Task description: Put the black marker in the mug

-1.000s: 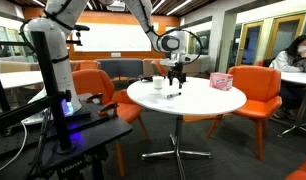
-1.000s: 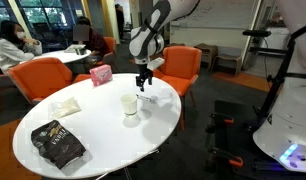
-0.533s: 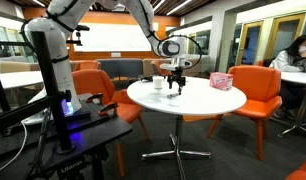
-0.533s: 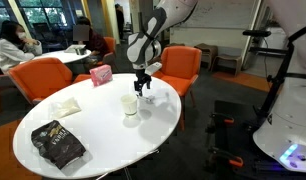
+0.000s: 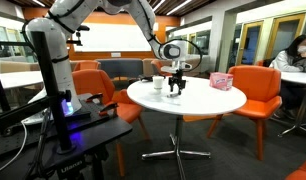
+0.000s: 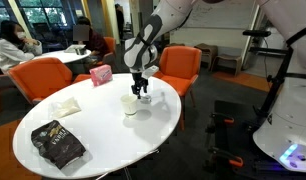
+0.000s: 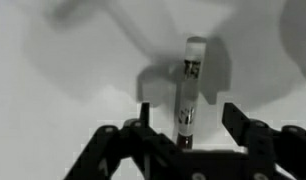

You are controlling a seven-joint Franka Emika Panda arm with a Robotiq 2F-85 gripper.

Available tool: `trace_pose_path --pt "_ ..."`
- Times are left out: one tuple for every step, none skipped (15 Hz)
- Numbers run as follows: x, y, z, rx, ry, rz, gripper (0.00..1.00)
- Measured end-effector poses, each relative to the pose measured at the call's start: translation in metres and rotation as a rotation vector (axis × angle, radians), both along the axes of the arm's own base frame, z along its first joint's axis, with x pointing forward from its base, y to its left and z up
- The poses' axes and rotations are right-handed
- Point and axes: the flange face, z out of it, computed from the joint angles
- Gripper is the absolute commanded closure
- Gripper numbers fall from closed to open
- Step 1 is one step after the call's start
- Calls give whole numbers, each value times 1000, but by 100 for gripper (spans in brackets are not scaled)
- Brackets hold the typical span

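The black marker (image 7: 188,95) lies on the white table, a thin stick with a white label and a pale tip pointing away from me in the wrist view. My gripper (image 7: 188,118) is open, with one finger on each side of the marker and a clear gap to both. In both exterior views the gripper (image 5: 174,89) (image 6: 141,94) is down at the table top, right next to the small white mug (image 5: 159,82) (image 6: 130,104). The marker is partly hidden by the gripper in both exterior views.
The round white table (image 5: 223,100) (image 6: 113,135) also holds a pink patterned box (image 5: 222,81) (image 6: 101,74), a black bag (image 6: 58,143) and a white cloth (image 6: 63,103). Orange chairs (image 5: 261,90) (image 6: 179,66) ring the table.
The gripper has come down from above the table to the table top, over the marker. The mug and the other things have not moved.
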Motion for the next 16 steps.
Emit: trace_pose_path --pt "2 1 -1 -1 -1 4 58" --pt "4 3 -2 -2 -2 7 65" --pt "6 4 -3 -3 -2 10 73" --pt "7 4 -4 -4 -1 12 81" --pt "7 4 -6 -4 0 12 89" --pt "7 3 -8 -4 3 11 95" --pt "7 1 -10 -5 7 9 100" --pt "7 0 -12 -5 9 7 96" --pt "7 -2 -12 -5 8 5 95" --pt "8 -2 -12 -6 7 4 95" --pt "9 -2 -10 -6 3 5 95" --pt "11 -1 -8 -7 -3 7 95" --pt "15 1 -2 -8 -18 11 95" --pt "19 6 6 -8 -43 18 95" --pt "24 11 18 -10 -78 26 95" --pt "29 19 33 -10 -119 34 95"
